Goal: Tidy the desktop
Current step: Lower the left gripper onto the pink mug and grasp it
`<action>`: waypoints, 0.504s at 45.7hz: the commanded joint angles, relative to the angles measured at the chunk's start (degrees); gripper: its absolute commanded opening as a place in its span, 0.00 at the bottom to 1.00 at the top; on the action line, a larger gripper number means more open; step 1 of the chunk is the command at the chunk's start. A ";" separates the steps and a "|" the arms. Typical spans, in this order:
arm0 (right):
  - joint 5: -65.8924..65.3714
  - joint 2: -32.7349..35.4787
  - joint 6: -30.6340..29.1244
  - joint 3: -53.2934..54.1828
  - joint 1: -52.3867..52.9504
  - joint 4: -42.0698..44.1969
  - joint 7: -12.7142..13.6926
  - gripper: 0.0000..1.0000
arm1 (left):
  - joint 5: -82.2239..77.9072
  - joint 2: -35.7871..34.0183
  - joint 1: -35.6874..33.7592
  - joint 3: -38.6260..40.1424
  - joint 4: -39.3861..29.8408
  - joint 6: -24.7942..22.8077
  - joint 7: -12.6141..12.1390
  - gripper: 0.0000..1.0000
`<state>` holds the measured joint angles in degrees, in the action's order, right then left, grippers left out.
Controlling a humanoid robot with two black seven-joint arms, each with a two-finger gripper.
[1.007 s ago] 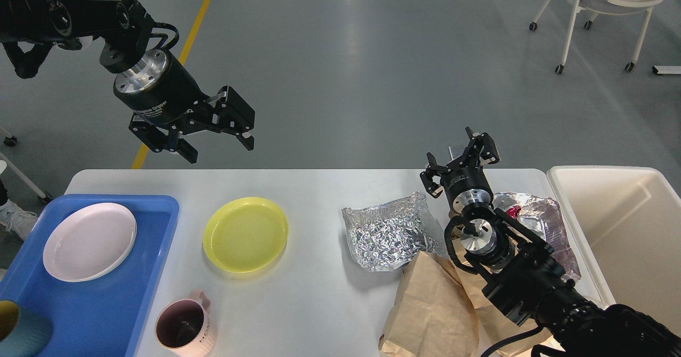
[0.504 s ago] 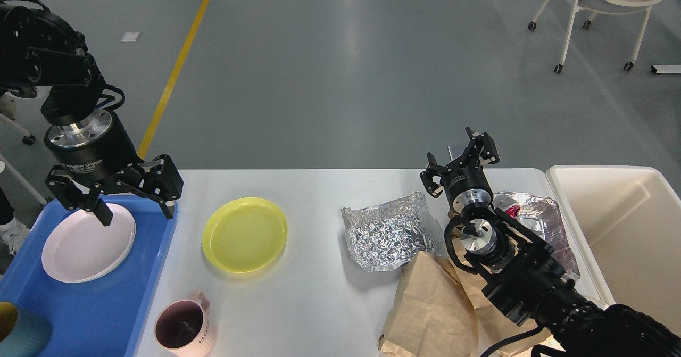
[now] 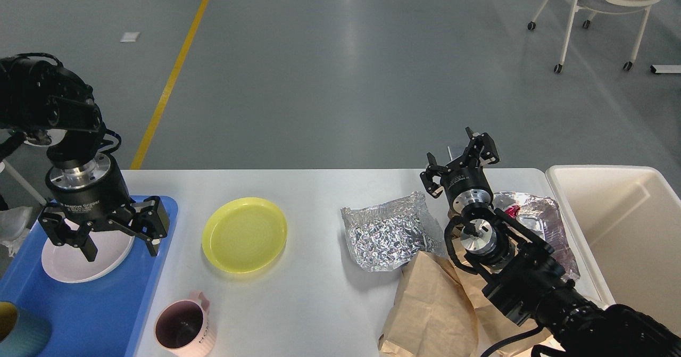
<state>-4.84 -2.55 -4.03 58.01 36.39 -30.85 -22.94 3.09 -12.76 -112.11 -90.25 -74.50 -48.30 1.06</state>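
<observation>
Head view: white desktop surface [image 3: 319, 298] spans frame centre. Left gripper [image 3: 119, 245] hangs over white plate [image 3: 69, 266] in blue tray [image 3: 96, 314], jaws spread, empty. Right gripper [image 3: 462, 161] over far edge by foil wrapper [image 3: 388, 237], jaws spread, empty.

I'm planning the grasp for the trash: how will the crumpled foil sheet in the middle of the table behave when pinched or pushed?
The foil sheet looks thin and heavily creased, so it is probably very light and would crush rather than resist a pinch. It lies loose on the desktop, so a push would likely slide it. One corner runs under the brown paper bag, which might drag along.
</observation>
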 commanded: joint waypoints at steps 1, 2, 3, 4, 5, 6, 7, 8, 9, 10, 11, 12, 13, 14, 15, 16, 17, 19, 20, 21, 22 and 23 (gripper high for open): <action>0.00 0.00 -0.01 0.00 -0.01 0.00 0.00 1.00 | -0.01 0.02 3.21 1.21 -0.47 2.07 -3.08 0.91; 0.00 0.00 -0.01 0.00 -0.01 0.00 0.00 1.00 | -0.01 0.02 3.47 1.39 -0.91 2.16 -3.52 0.90; 0.00 0.00 -0.01 0.00 -0.01 0.00 0.00 1.00 | -0.10 0.02 3.73 1.65 -1.35 2.33 -3.87 0.89; 0.00 0.00 -0.01 0.00 -0.01 0.00 0.00 1.00 | -0.10 -0.07 3.91 1.83 -1.96 2.51 -4.22 0.88; 0.00 0.00 -0.01 0.00 -0.01 0.00 0.00 1.00 | -0.10 -0.07 4.00 2.18 -2.58 2.86 -4.66 0.87; 0.00 0.00 -0.01 0.00 -0.01 0.00 0.00 1.00 | -0.18 -0.07 4.26 2.36 -3.19 3.12 -5.10 0.85; 0.00 0.00 -0.01 0.00 -0.01 0.00 0.00 1.00 | -0.18 -0.07 4.44 2.62 -3.72 3.56 -5.54 0.85; 0.00 0.00 -0.01 0.00 -0.01 0.00 0.00 1.00 | -0.27 -0.07 4.88 2.97 -4.07 4.00 -6.06 0.85; 0.00 0.00 -0.01 0.00 -0.01 0.00 0.00 1.00 | -0.36 -0.07 5.14 3.15 -4.43 4.44 -6.59 0.85; 0.00 0.00 -0.01 0.00 -0.01 0.00 0.00 1.00 | -0.45 -0.07 5.40 3.41 -4.78 4.88 -7.03 0.85; 0.00 0.00 -0.01 0.00 -0.01 0.00 0.00 1.00 | -0.45 -0.07 5.75 3.67 -5.04 5.32 -7.38 0.85; 0.00 0.00 -0.01 0.00 -0.01 0.00 0.00 1.00 | -0.45 0.02 6.02 3.85 -5.31 5.85 -7.82 0.85; 0.00 0.00 -0.01 0.00 -0.01 0.00 0.00 1.00 | -0.45 0.02 6.28 3.85 -5.48 6.37 -8.09 0.85; 0.00 0.00 -0.01 0.00 -0.01 0.00 0.00 1.00 | -0.45 0.02 6.63 3.85 -5.66 6.81 -8.35 0.84; 0.00 0.00 -0.01 0.00 -0.01 0.00 0.00 1.00 | -0.45 0.02 7.07 3.85 -5.66 7.34 -8.44 0.84; 0.00 0.00 -0.01 0.00 -0.01 0.00 -0.09 1.00 | -0.45 0.02 7.51 3.94 -5.66 7.87 -8.53 0.84; 0.00 0.00 -0.01 0.00 -0.01 0.00 0.00 1.00 | -0.45 0.11 8.04 3.94 -5.66 8.39 -8.53 0.84; 0.00 0.00 -0.01 0.00 -0.01 0.00 0.00 1.00 | -0.45 0.46 9.01 3.94 -5.66 9.36 -8.53 0.84; 0.00 0.00 -0.01 0.00 -0.01 0.00 -0.09 1.00 | -0.45 0.72 9.53 3.94 -5.66 9.89 -8.62 0.84; 0.00 0.00 -0.01 0.00 -0.01 0.00 0.00 1.00 | -0.45 1.07 10.23 3.94 -5.66 10.42 -8.62 0.84; 0.00 0.00 -0.01 0.00 -0.01 0.00 0.00 1.00 | -0.45 1.33 10.85 3.94 -5.66 10.94 -8.62 0.84; 0.00 0.00 -0.01 0.00 -0.01 0.00 0.00 1.00 | -0.45 1.42 11.38 4.03 -5.66 11.56 -8.62 0.84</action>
<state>-4.83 -2.55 -4.04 58.01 36.39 -30.85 -22.95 2.64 -12.36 -103.51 -86.33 -80.11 -39.41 -7.42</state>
